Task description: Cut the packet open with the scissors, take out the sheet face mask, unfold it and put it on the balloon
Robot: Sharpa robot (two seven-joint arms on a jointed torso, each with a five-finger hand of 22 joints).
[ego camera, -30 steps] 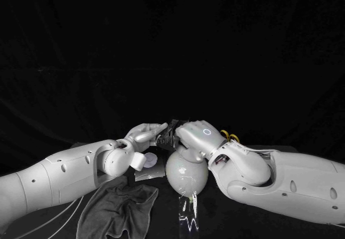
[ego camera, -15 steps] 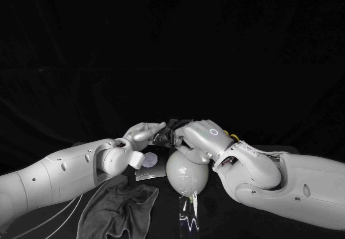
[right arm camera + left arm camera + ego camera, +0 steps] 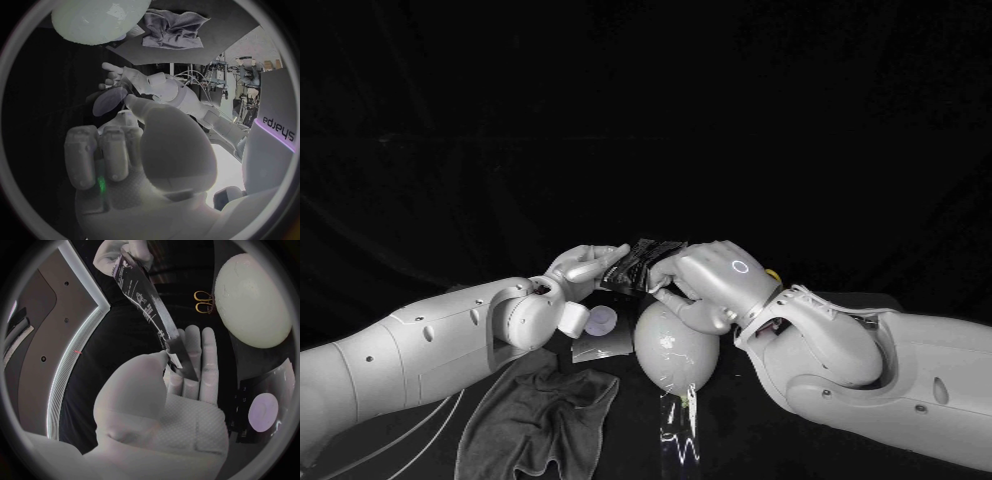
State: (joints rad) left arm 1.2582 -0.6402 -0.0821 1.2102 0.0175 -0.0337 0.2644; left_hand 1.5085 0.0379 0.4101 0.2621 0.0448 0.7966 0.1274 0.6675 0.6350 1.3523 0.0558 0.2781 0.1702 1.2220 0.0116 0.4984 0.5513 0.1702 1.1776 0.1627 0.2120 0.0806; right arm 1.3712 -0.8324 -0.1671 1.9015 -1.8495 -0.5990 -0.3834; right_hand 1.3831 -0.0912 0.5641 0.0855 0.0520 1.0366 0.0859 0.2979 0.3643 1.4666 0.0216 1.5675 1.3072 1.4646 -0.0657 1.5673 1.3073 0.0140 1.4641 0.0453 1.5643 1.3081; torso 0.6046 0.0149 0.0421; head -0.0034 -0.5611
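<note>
Left hand (image 3: 589,268) and right hand (image 3: 711,275) grip the packet (image 3: 142,297); we see the right shifted outward, likely pulling it open.

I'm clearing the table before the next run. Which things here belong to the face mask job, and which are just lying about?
For the job:
packet, held between left hand and right hand
scissors
balloon

Lying about:
grey cloth
pale round disc
</note>
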